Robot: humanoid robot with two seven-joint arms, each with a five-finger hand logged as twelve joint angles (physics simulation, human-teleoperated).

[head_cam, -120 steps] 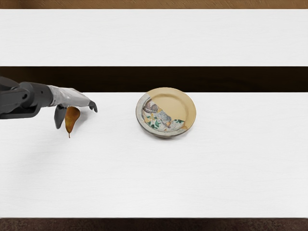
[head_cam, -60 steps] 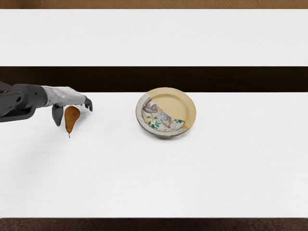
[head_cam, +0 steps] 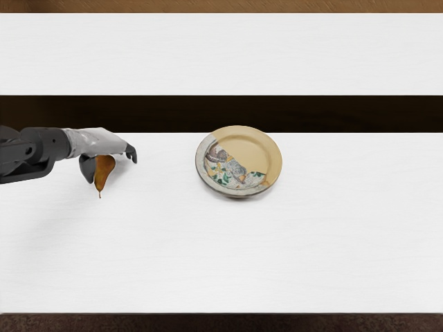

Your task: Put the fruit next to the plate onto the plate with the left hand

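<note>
In the head view, the left arm (head_cam: 28, 149) comes in from the left edge, low over the white table (head_cam: 277, 242), and the left hand (head_cam: 104, 144) is arched over the broad end of the pear (head_cam: 103, 174). The hand is half wide and not closed: the dark thumb (head_cam: 86, 168) lies against the left side of the pear, while the dark fingertips (head_cam: 131, 156) hang to the right of it, with a strip of white table showing between them and the fruit. The pear lies on the table with its thin stem end pointing toward the near edge, and it is well apart from the plate (head_cam: 271, 146), on the left of it. The plate stands close to the far edge of the table, a little right of the middle, and has a painted pattern on its left and lower part. Between pear and plate the surface is bare and flat. In front of both things a wide white area reaches to the near edge, where a dark floor strip (head_cam: 221, 323) begins. Behind the far edge runs a dark gap (head_cam: 291, 114), and beyond it there is a second white surface (head_cam: 221, 52) across the full width of the picture.
</note>
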